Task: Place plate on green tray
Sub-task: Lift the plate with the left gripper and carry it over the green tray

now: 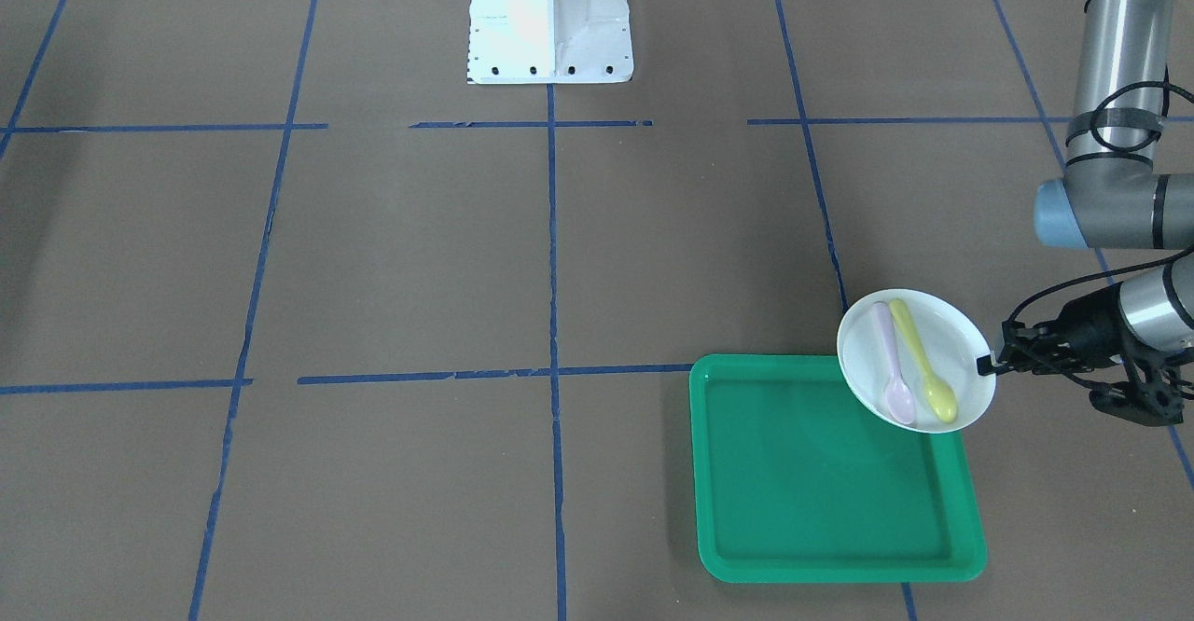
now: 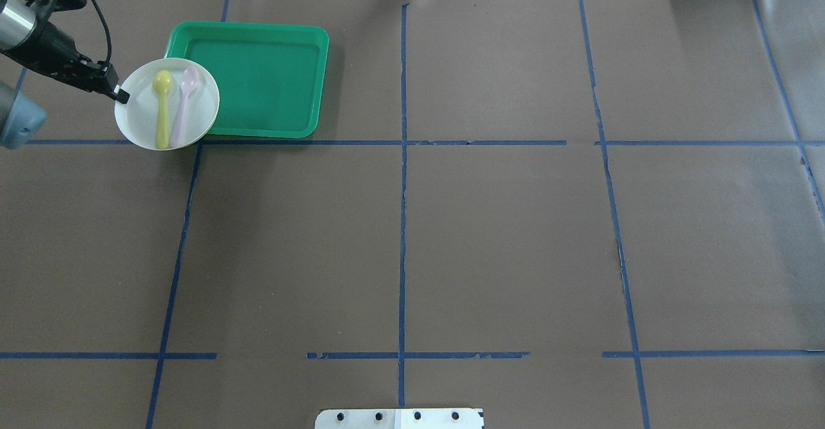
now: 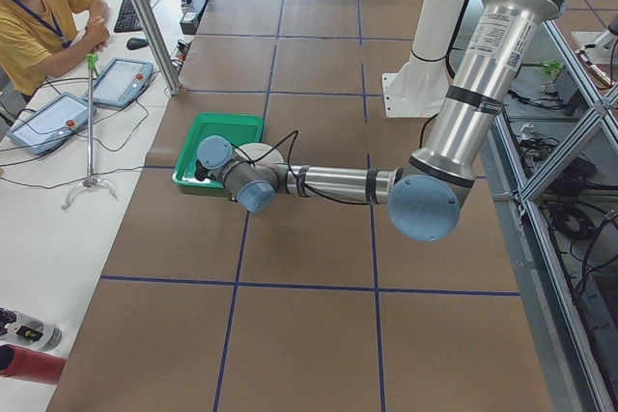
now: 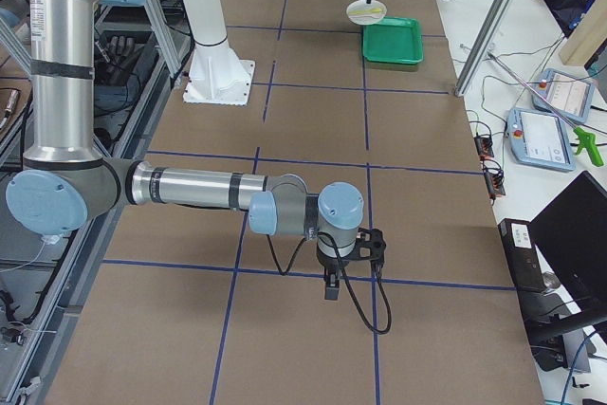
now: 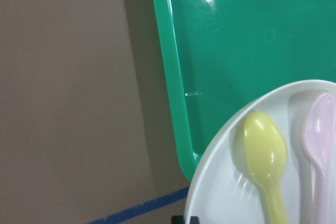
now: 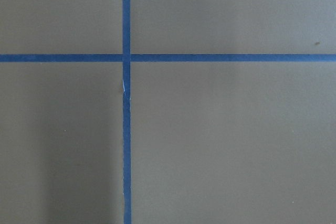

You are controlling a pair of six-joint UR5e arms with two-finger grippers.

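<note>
The left claw (image 1: 987, 365) is clenched on the rim of the plate (image 1: 961, 346), its tips pinching the edge nearest the wrist; the plate spreads out from the tips, away from the arm, and looks to ride above the brown surface (image 2: 490, 236) rather than lie on it (in the left wrist view a shadow falls on the green beneath its rim). On the plate, just past the tips, lies a yellow spoon (image 1: 923, 365); a lilac spoon (image 1: 891, 360) lies beside it on the side away from the claw, the two roughly parallel. The green tray (image 1: 821, 481) lies flat on the surface, beyond the plate as seen from the claw; the plate's far part overhangs the tray's nearest corner, while the part by the tips is outside the tray. The right claw (image 4: 331, 289) hangs well apart from all of this, over a crossing of blue tape (image 6: 126, 129); whether it is released or clenched I cannot tell.
</note>
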